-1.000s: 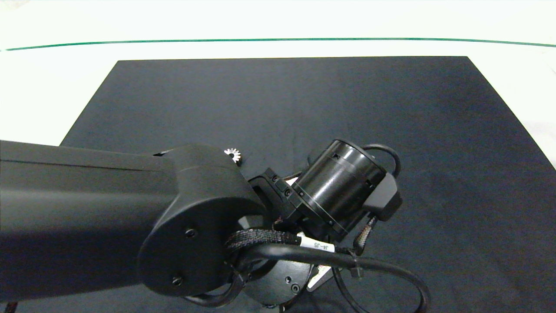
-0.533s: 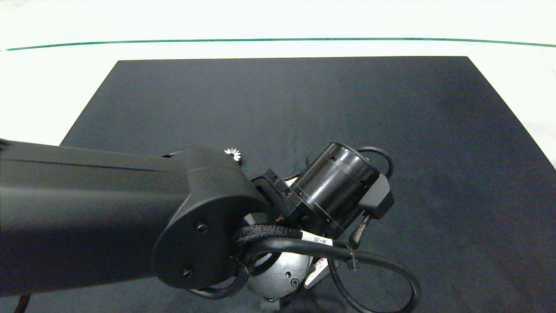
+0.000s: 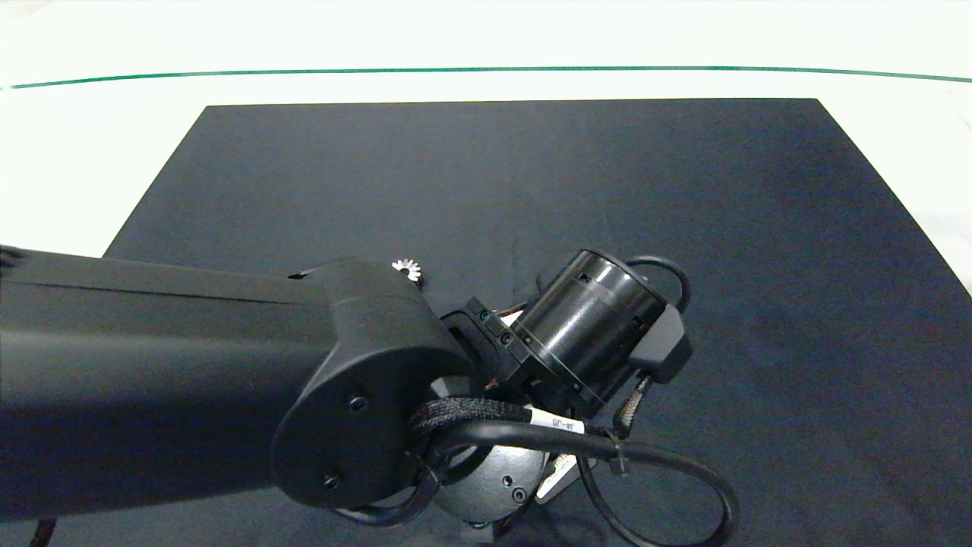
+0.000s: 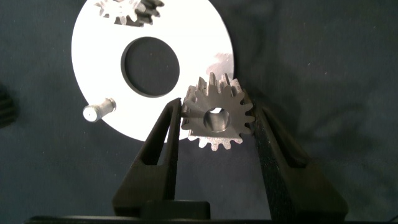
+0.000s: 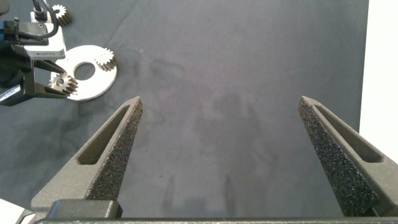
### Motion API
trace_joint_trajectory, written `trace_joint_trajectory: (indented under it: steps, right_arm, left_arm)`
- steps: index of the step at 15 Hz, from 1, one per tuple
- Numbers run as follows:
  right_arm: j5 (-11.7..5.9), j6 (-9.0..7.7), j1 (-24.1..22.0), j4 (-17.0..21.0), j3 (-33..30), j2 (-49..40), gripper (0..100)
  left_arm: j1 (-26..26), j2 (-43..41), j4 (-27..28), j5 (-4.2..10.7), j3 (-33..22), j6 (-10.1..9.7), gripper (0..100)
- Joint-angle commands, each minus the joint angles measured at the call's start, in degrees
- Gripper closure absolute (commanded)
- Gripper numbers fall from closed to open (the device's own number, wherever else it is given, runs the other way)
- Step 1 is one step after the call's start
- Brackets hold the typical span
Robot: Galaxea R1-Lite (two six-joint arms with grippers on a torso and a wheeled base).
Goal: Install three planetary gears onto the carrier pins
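Left tool [image 4: 214, 127] clamping toothed metal gear [image 4: 217, 116] over flat white disc [image 4: 205, 37], right tool [image 5: 227, 124] wide open.

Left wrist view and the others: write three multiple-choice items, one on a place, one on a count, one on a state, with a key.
1. Where does the loose gear lie?
A. On the dark mat, beside the white disc
B. In the disc's centre hole
C. In a white tray

2. How many gears sit on the disc, free of any gripper?
A. None
B. One
C. Three

3. What state is the left gripper in?
A. Open and empty
B. Shut on a gear
C. Open around a pin

Key:
1 A: the right wrist view shows it on the mat, off the disc.
2 B: only the mounted gear sits there.
3 B: its fingers clamp the held gear at the disc's rim; the right gripper hangs open, apart.
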Motion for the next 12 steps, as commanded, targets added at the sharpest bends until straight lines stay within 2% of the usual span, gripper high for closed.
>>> trace_joint_trajectory:
  steps: [1,12]
  right_arm:
    - [-0.12,-0.07,0.0,0.2,-0.1,-0.2,0]
    - [-0.03,-0.07,0.0,0.2,-0.1,-0.8,0]
  left_arm:
    - [0.1,0.4,0.0,0.18,0.0,0.08,90]
    - [0.5,1.2,0.0,0.18,-0.2,0.43,90]
